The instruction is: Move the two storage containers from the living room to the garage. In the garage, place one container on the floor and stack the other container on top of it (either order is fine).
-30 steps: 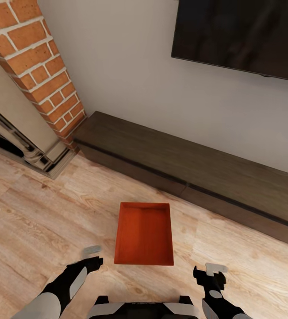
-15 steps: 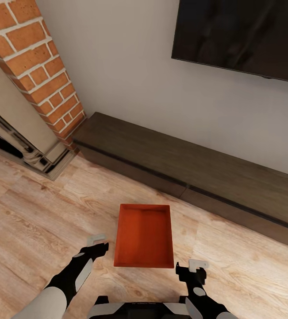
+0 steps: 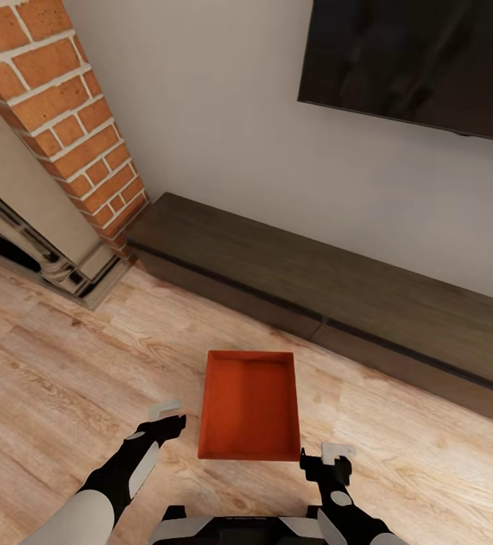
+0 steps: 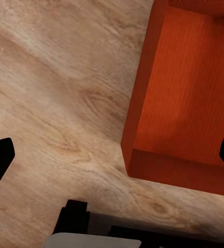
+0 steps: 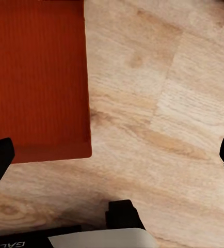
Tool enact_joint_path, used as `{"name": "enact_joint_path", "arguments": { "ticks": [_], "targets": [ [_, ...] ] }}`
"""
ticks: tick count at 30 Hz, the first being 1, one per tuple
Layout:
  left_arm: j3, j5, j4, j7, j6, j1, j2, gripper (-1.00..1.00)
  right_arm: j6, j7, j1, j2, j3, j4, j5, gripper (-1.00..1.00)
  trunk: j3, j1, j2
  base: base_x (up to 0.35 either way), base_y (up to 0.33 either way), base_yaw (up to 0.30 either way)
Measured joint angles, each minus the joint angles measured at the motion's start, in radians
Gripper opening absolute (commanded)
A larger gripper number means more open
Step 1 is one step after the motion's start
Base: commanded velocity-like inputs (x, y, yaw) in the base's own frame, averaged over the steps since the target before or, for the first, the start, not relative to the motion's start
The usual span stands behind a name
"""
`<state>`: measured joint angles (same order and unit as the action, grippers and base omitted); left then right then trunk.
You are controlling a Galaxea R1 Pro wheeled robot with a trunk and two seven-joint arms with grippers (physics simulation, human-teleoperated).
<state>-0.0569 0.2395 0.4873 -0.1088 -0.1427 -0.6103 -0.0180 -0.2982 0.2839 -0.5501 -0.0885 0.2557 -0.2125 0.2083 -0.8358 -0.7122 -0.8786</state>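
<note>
Both arms are reaching forward and down from the bottom edge of the head view, flanking an orange-red storage container (image 3: 250, 405) that is sitting on the light wood plank floor (image 3: 64, 371) at lower centre. The left pincer (image 3: 167, 418) is hovering just beside the container's left wall near its near corner, not touching it. The right pincer (image 3: 335, 456) is hanging near the right near corner, a little apart from the wall.

The robot's shoulders are cut off by the frame's lower edge, and only one container is showing. Its ribbing is too fine to make out from the head.

In each wrist view the dark fingertips are sitting at opposite edges of the frame, so both pincers are spread wide and holding nothing.

Behind the container, a long dark-brown bench (image 3: 314, 288) is running along the wall, with the brick fireplace (image 3: 64, 113) at upper left and a black screen (image 3: 413, 60) at upper right.
</note>
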Motion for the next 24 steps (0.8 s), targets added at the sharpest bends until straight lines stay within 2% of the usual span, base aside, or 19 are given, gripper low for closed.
{"name": "enact_joint_path", "arguments": {
  "ticks": [5,24],
  "targets": [
    [0.001,0.0,0.0,0.0,0.0,0.0,0.0,1.0,0.0,0.0,0.0,-0.001,-0.001,0.0,-0.02,1.0,0.0,0.0,0.0,0.004,0.006,0.0],
    [0.004,0.001,-0.018,-0.002,0.0,0.0,-0.001,1.0,0.0,0.0,0.0,-0.001,-0.001,0.0,-0.023,1.0,0.0,0.0,0.0,-0.032,0.0,0.0]
  ]
}}
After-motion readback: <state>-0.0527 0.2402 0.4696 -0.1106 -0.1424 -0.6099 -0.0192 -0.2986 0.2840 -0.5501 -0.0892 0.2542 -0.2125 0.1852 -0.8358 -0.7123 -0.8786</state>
